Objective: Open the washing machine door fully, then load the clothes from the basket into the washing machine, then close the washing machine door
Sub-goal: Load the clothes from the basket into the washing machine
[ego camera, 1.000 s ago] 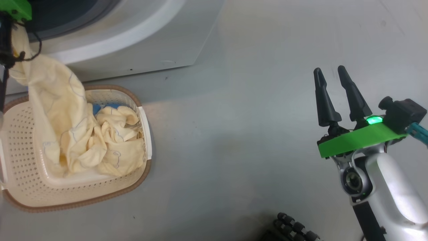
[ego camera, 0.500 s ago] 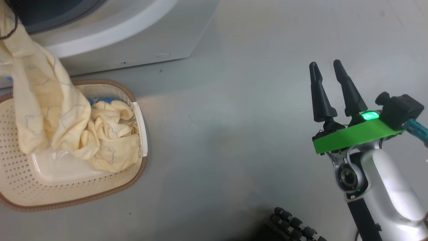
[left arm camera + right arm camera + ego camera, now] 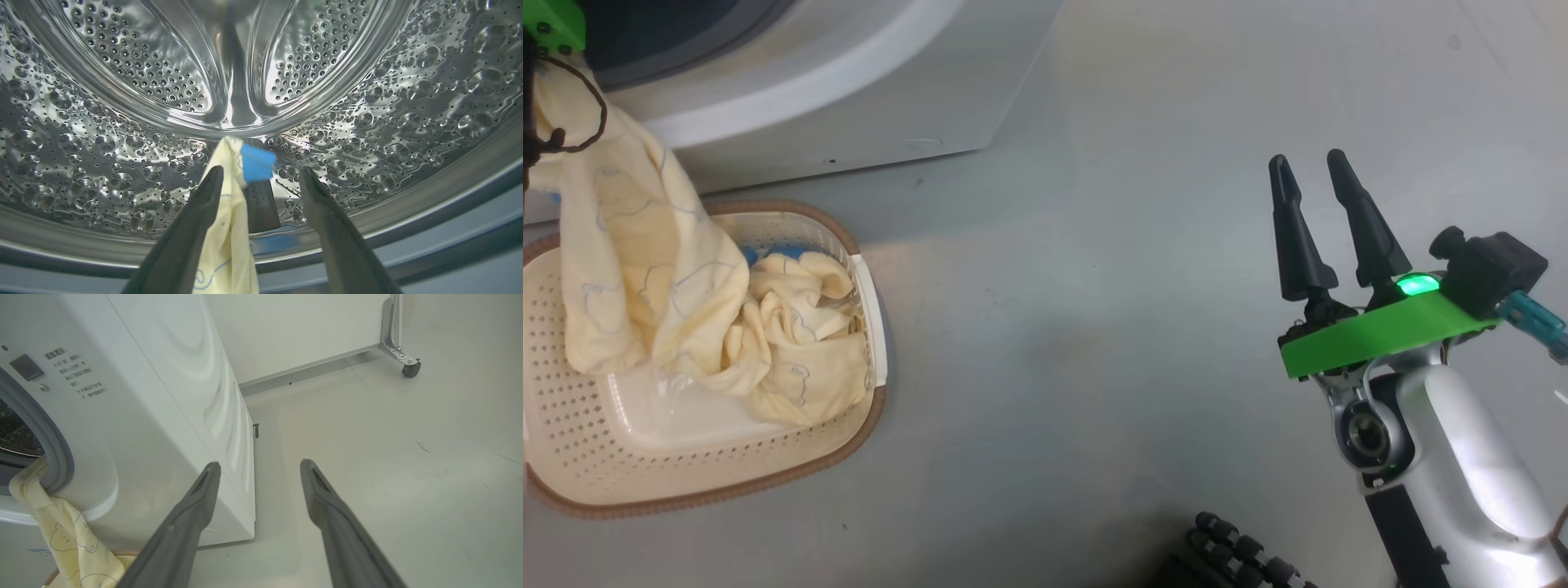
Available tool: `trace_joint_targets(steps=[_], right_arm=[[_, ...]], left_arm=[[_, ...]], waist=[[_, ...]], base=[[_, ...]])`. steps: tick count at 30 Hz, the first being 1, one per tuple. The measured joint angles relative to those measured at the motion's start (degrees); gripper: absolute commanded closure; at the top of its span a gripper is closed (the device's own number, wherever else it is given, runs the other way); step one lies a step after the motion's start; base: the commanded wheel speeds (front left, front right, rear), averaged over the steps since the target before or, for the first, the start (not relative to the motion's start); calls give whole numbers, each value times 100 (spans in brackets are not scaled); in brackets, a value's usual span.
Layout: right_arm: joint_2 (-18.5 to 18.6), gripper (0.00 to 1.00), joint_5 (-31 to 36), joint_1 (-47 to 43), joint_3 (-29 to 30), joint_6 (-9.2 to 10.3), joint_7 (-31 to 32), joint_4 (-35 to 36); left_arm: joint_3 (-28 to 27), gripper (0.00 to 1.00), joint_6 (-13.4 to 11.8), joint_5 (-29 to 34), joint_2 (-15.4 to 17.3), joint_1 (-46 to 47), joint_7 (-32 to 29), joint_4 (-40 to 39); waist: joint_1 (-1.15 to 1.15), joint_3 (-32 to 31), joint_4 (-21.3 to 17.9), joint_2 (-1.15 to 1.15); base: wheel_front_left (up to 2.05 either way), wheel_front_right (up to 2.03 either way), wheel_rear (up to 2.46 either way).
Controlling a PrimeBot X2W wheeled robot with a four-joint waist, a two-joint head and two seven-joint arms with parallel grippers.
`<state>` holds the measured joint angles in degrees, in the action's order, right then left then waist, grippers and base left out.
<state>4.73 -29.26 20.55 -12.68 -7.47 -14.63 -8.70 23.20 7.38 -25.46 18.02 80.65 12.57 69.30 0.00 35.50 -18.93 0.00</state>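
Note:
The washing machine (image 3: pixel 849 98) stands at the top left, and its door is out of view. My left gripper (image 3: pixel 261 170) is open inside the steel drum (image 3: pixel 245 61). One piece of the clothes, a pale yellow garment (image 3: pixel 229 228) with a blue patch, lies against its left finger. That garment (image 3: pixel 645 261) hangs from the drum opening down into the cream basket (image 3: pixel 727 482), where more clothes (image 3: pixel 800 335) lie heaped. My right gripper (image 3: pixel 1308 159) is open and empty over the floor, far to the right; the right wrist view shows the right gripper (image 3: pixel 260 464) beside the washing machine (image 3: pixel 163 396).
Grey floor stretches between the basket and my right arm. A white panel on a metal bracket with a caster (image 3: pixel 410 369) stands behind the machine. A dark ribbed part of my base (image 3: pixel 1241 555) shows at the bottom edge.
My left gripper has opened and let go of the yellow garment, which still hangs from the drum opening into the basket. The head camera shifted slightly. The right arm has barely moved.

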Motion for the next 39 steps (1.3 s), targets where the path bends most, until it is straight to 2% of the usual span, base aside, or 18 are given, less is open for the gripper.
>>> trace_joint_targets(steps=[11, 19, 28, 39], right_arm=[[9, 0, 0, -1, 18, 0, 0, -42], [73, 0, 1, -11, 99, 0, 0, -65], [236, 0, 2, -46, 163, 0, 0, -92], [448, 0, 0, -326, 355, 0, 0, -172]], left_arm=[[357, 0, 13, -636, -108, -76, 67, 5], [475, 0, 13, -1069, -170, -727, 180, -456], [-44, 0, 13, -1055, -193, -1588, 203, -1449], [-638, 0, 12, -516, -495, -2820, 203, -2196]], waist=[[0, -160, 86, 0], [0, -433, 234, 0], [0, -773, 432, 0], [0, -1318, 734, 0]], base=[[0, 0, 0], [0, 0, 0], [0, 0, 0], [0, 0, 0]])
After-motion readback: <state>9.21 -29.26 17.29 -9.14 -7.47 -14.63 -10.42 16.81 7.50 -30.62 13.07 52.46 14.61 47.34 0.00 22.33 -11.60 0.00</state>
